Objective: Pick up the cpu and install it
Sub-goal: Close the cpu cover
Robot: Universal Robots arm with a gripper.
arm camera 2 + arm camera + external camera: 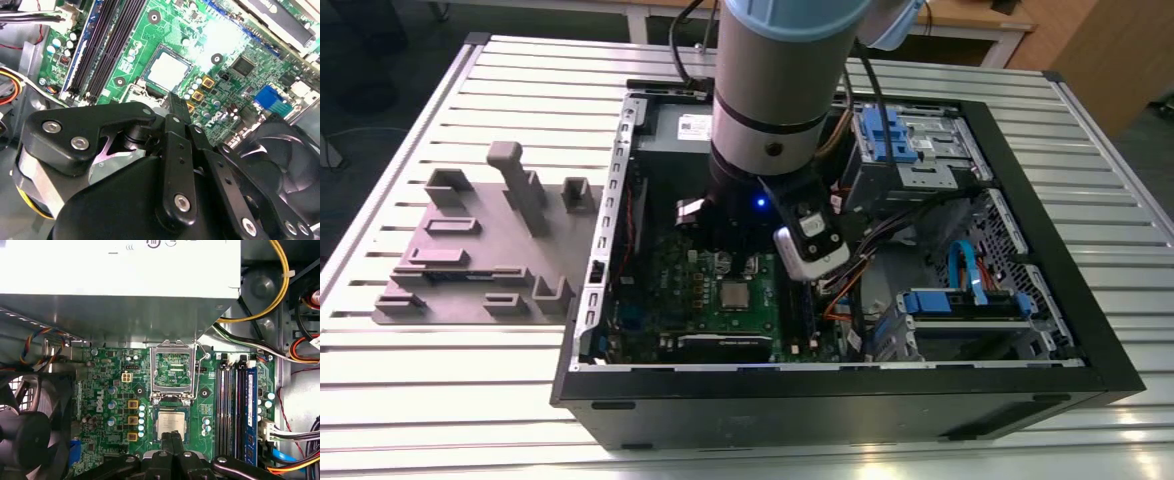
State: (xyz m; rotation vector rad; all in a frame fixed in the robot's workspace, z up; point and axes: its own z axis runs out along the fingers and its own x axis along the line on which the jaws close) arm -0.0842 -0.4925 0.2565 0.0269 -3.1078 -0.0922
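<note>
Pressed together with nothing between them, the fingers of the black gripper (171,436) hang just over the near edge of the cpu (171,425), a small flat square chip with a silver-grey metal top. Whether the tips touch it cannot be told. In the second wrist view the gripper (174,99) points at the same cpu (169,70), which lies flat in its square socket on the green motherboard (240,65).

At the exterior view's left, grey plastic fixture blocks (467,250) stand on the pale slatted metal table (427,400), well apart from the work. Beside them, filling the middle of the frame, is the open black computer case (854,400) with the motherboard (670,290) on its floor and the cpu (736,293) near the centre. The thick grey-and-silver robot arm (781,90) comes down from the upper centre into the case. At the exterior view's right, blue plastic drive brackets (958,300) sit inside the case.

In the first wrist view the socket's metal retention frame (173,371) is swung back, next to the cpu. A round black fan (25,430) and long black memory slots (232,410) flank the socket, and a silver power supply box (120,290) sits beyond it.
</note>
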